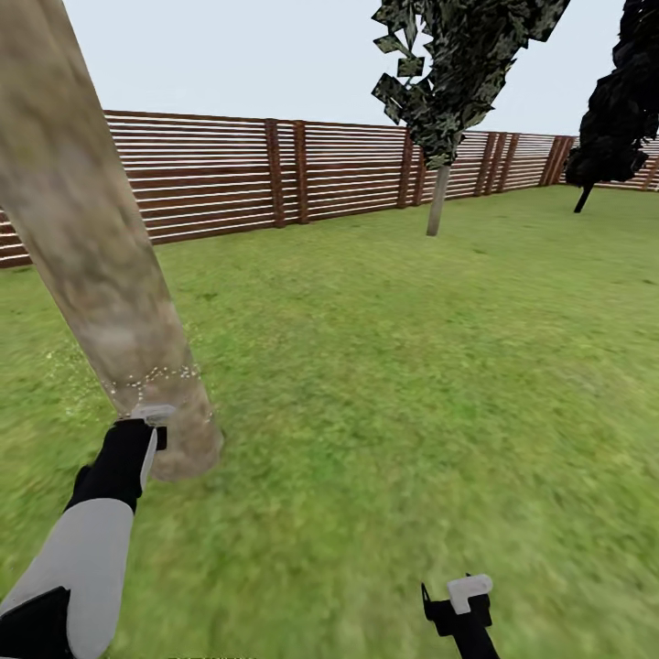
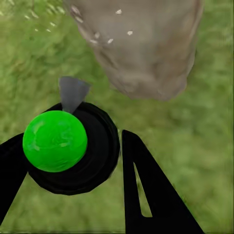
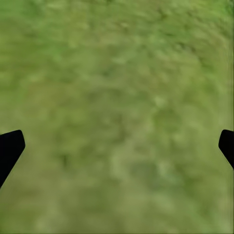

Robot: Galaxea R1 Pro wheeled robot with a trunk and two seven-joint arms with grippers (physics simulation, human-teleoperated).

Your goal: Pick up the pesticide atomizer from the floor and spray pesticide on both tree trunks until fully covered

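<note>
**Kid:** What is in your left gripper?

**Me:** The pesticide atomizer. My two fingers are closed on it. It has a round green top and a grey nozzle, and the nozzle points at the tree trunk just ahead of my gripper.

**Kid:** Is the spray on the tree?

**Me:** A little. I see white specks of pesticide in a thin ring low on the trunk, just above my gripper, and some on the grass beside it. Higher up, the trunk looks bare. So I think this tree is only started.

**Kid:** And your other hand?

**Me:** My right gripper holds nothing. Its fingers are wide apart, over plain grass.

**Kid:** Where is the second tree?

**Me:** Far ahead of both grippers and off to the right, its trunk stands near the fence. I see no specks there, but it is too far to be sure. I think it still needs all its spray.

**Kid:** What is the place like?

**Me:** Green grass all around, flat and open. A brown wooden fence runs along the back.
</note>
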